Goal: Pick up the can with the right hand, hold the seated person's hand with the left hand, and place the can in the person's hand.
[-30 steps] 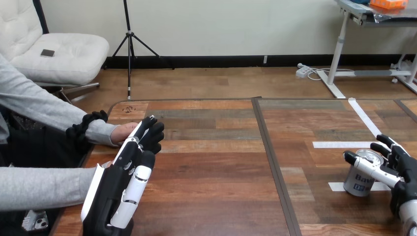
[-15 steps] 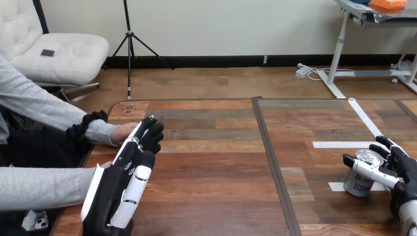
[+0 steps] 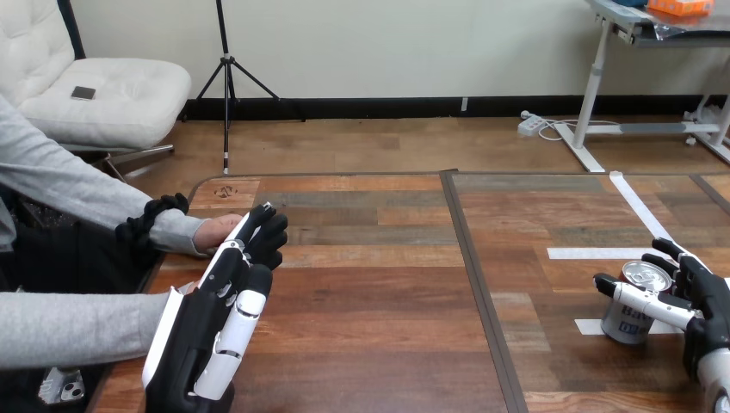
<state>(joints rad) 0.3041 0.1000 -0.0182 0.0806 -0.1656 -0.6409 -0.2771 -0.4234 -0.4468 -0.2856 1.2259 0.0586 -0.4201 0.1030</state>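
Found can (image 3: 633, 311) at lower right of frame, standing on table (image 3: 370, 292) over a strip of tape (image 3: 587, 327), seemingly with a slight lean. Noted right hand (image 3: 702, 297) around can, thumb across the near face just under the rim, fingers behind the far side. Could not judge firmness of any hold there, or whether the hand had closed. Noted left hand (image 3: 215, 318) at lower left, fingers straight and slack, tips reaching past person's hand (image 3: 213, 231) at the left edge of table. Saw no curl round it and could not confirm contact. Judged as risks: slipping or tipping of can on lift, from a high hold near the rim on smooth metal; dropping on the carry across to far left, given the wide gap between hands; missing the palm, with person's hand unheld and free to shift; knocking can against the left hand's fingers at delivery.
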